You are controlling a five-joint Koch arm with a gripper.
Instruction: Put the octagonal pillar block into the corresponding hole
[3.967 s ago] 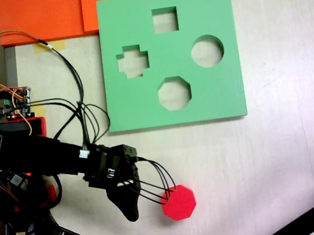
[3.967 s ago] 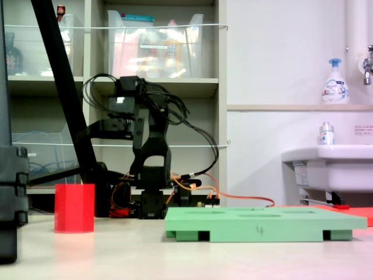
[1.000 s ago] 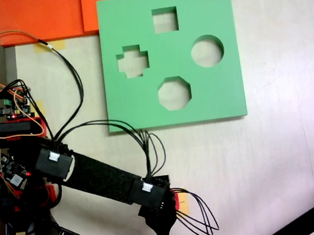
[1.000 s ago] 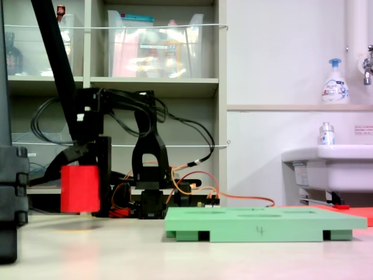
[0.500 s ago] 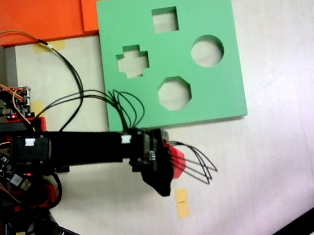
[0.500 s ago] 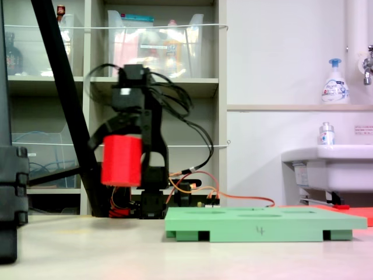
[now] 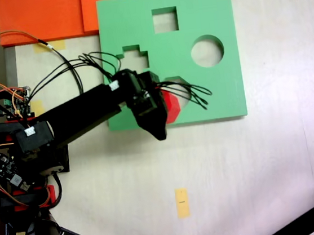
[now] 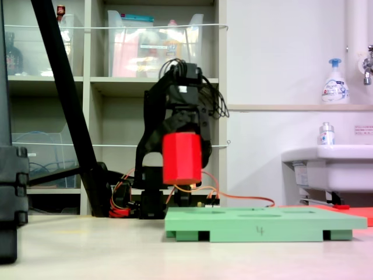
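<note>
Pincer (image 7: pixel 166 106) is clamped on the octagonal pillar block (image 8: pixel 182 157), carrying it in the air above the green foam board (image 7: pixel 222 96); the side-on fixed view shows a clear gap between block bottom and board top. From above, the block (image 7: pixel 171 105) shows as a red patch mostly under the arm (image 7: pixel 82 112), overlapping the left part of the corresponding hole (image 7: pixel 183 85), which sits toward 6 o'clock from the board centre. The hole is partly hidden by the pincer and cables, and I can't tell whether the block is centred over it. Board has 4 cutouts: square cutout (image 7: pixel 165 19) at 12 o'clock, round cutout (image 7: pixel 207 51) at 3 o'clock, cross-shaped cutout (image 7: pixel 136 53) at 9 o'clock with its lower part covered by the arm, plus the 8-sided one. Square and round cutouts hold nothing, pale surface (image 7: pixel 265 167) visible through them. Orange foam pieces (image 7: pixel 43 17) lie at 10 o'clock from the board, touching its left edge. A small yellow tape mark (image 7: pixel 181 202) sits on the surface at 6 o'clock, well apart from the board.
</note>
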